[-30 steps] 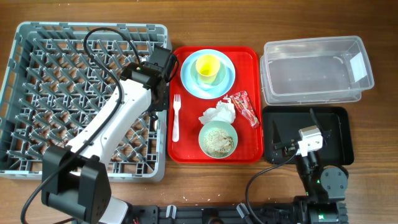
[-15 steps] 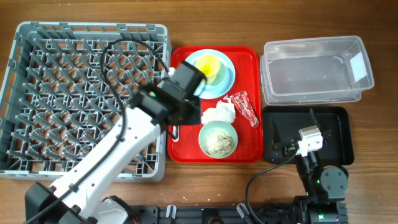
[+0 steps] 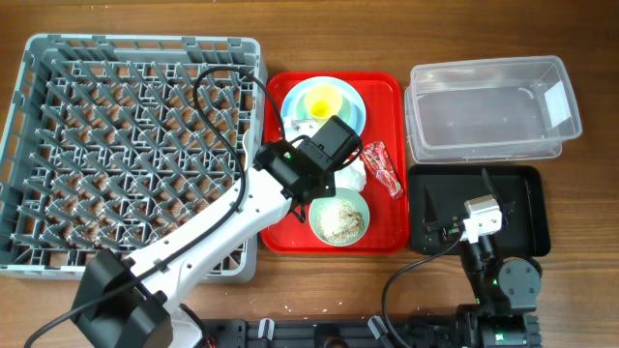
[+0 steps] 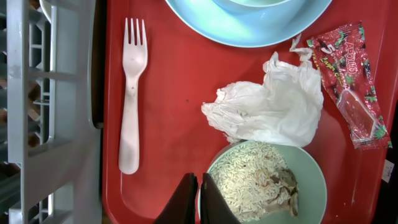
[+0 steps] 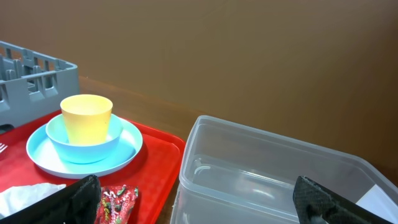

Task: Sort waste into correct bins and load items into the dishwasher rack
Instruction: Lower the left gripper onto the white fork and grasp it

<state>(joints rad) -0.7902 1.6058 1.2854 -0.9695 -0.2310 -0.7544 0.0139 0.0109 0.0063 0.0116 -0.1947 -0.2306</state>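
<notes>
On the red tray (image 3: 385, 230), a mint-green bowl (image 3: 364, 224) holds rice-like crumbs (image 4: 249, 180). Behind it lie the crumpled white napkin (image 4: 273, 109) and the red snack wrapper (image 4: 351, 81). The white fork (image 4: 129, 106) lies at the tray's left. The yellow cup (image 3: 323, 100) stands on the light blue plate (image 3: 356, 121). My left gripper (image 4: 199, 186) is shut and empty, just above the bowl's left rim; in the overhead view (image 3: 315, 189) it covers part of the napkin. My right gripper (image 5: 199, 205) is wide open and empty over the black tray (image 3: 527, 208). A white spoon shows in the rack.
The grey dishwasher rack (image 3: 97, 145) fills the left side, its right wall beside the red tray. The clear tub (image 3: 493, 106) with a white label stands at the back right, behind the black tray. The left arm lies across the rack's front right corner.
My left arm has swung right from over the rack's right edge to over the red tray, ending above the napkin and bowl. The right arm has not moved.
</notes>
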